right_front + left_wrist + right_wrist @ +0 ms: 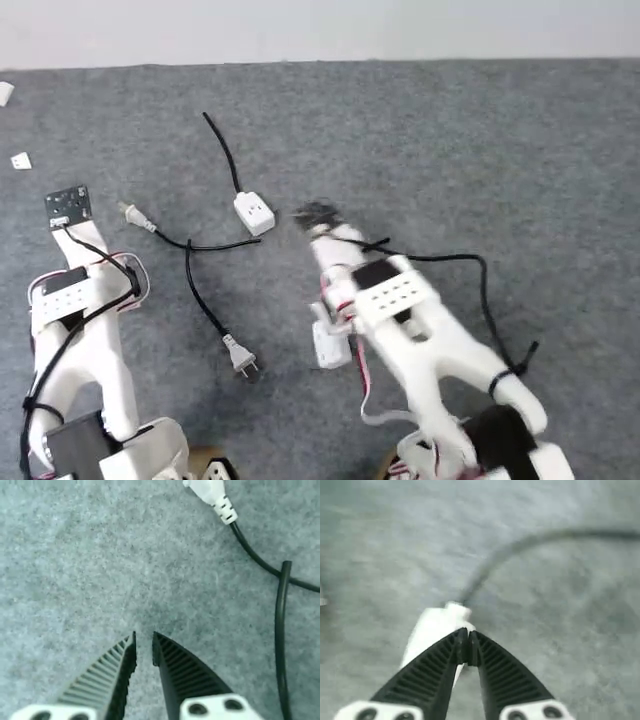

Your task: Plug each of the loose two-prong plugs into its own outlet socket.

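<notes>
- Starting at the left, the left gripper (143, 637) is parked low over the grey carpet (500, 150). Its ribbed dark jaws are cracked a sliver apart, with nothing held.
- Just beside it, the first plug (133, 216) is lying flat. It's a small white moulded body with a ridged collar and two thin metal prongs, and a glossy black cord (200, 290) is trailed off it in loose bends.
- Closer to the arms and between them, the second plug (240, 358) is also laid on the carpet with its prongs bare. Its cord is crossed with the first one's.
- Toward the middle, the outlet socket (253, 213) is found: a boxy white block, slots facing up, with its own cord run away from the arms. Nothing is plugged into it.
- The right gripper (467, 632) is placed near that socket, jaws clenched tip to tip with nothing seen pinched. A blurred white body with a cord is seen past the tips, but contact can't be told.
- A second white block (328, 345) is tucked under the right arm. Whether it's the other socket can't be told.
- Progress, as judged: zero of two done. Both plugs need to be grabbed, lined up and pushed in.
</notes>
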`<act>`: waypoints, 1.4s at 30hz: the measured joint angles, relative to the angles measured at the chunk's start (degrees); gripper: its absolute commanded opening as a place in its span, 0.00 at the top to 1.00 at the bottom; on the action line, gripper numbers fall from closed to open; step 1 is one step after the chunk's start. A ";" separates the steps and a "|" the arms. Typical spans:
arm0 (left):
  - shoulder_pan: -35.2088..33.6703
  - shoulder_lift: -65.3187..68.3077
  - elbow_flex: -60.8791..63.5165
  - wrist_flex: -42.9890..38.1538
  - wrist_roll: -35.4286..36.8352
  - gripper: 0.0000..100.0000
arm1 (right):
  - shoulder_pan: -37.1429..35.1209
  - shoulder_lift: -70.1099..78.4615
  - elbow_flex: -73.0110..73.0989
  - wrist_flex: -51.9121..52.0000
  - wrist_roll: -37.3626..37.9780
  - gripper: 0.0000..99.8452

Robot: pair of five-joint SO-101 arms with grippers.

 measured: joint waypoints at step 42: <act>0.00 0.00 0.00 -1.05 -3.43 0.95 | -19.69 -12.04 4.13 -0.18 -5.80 0.72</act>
